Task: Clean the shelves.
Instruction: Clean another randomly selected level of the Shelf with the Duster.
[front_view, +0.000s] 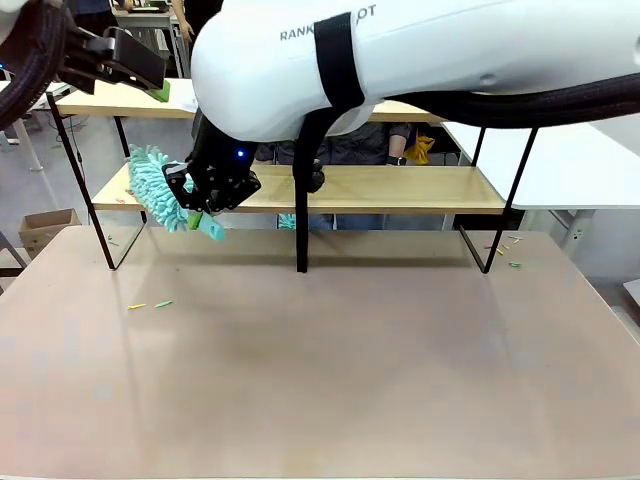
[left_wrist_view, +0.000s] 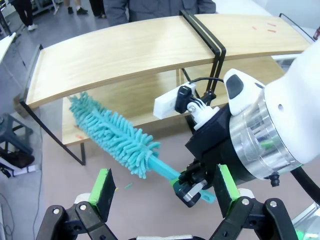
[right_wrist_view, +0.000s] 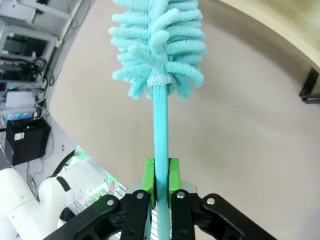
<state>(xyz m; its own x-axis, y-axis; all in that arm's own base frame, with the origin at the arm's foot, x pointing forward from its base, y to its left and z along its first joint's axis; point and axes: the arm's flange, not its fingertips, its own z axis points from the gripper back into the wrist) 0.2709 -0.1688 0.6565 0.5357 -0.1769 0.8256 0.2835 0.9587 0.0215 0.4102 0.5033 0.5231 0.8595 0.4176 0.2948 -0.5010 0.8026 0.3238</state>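
I see the pale brown table (front_view: 320, 400) bearing the two-tier light-wood shelves in a black metal frame (front_view: 400, 190) along its far side. My right gripper (right_wrist_view: 160, 172) is clamped on the handle of a fluffy teal duster (right_wrist_view: 160, 40), whose head is at the lower board's left end. My left gripper (left_wrist_view: 164, 184) hangs with jaws spread, holding nothing.

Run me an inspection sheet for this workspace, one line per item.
Surface: table, beige, lightly littered.
Job's things: shelves, two tiers, upright; teal duster head at lower board's left end, contact unclear.
Clutter: small green and yellow scraps on table near both shelf ends.
End effectors: right end effector shut on duster handle; left end effector open, holding nothing.
Cables: black sleeved cable along right arm.
Surroundings: person behind shelves; cardboard box on floor, left.
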